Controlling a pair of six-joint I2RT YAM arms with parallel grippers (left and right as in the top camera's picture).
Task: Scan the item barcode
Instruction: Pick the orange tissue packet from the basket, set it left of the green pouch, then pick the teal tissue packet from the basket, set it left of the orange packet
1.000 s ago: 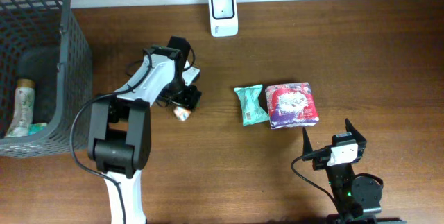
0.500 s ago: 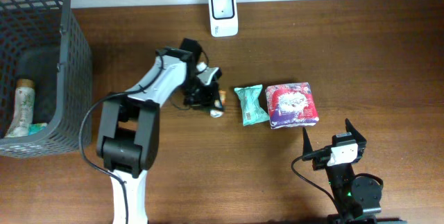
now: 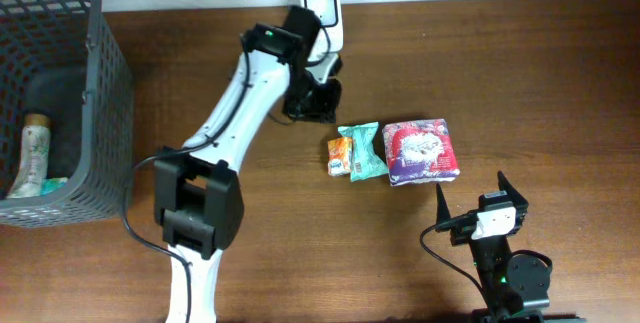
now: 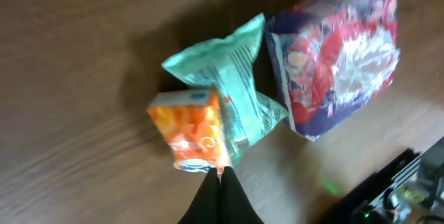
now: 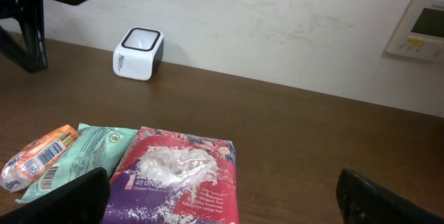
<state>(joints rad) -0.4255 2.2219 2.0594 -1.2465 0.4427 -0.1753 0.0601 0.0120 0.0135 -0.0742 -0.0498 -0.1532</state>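
Snacks lie mid-counter (image 3: 550, 83): orange packet (image 3: 340, 156) touching teal packet (image 3: 362, 152), purple bag (image 3: 422, 151) beside. Left hand (image 4: 220, 173), pinched shut and empty, hovers near the scanner (image 3: 325, 5); right hand (image 3: 469, 183) gapes wide. Next, likely: left hand opens, drawing back toward the basket.

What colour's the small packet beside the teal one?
The small packet is orange; left wrist view shows it best.

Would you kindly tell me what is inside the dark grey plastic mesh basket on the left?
In the dark grey plastic mesh basket, a pale patterned bottle with a tan cap lies beside a pale green item. The mesh wall hides the rest.
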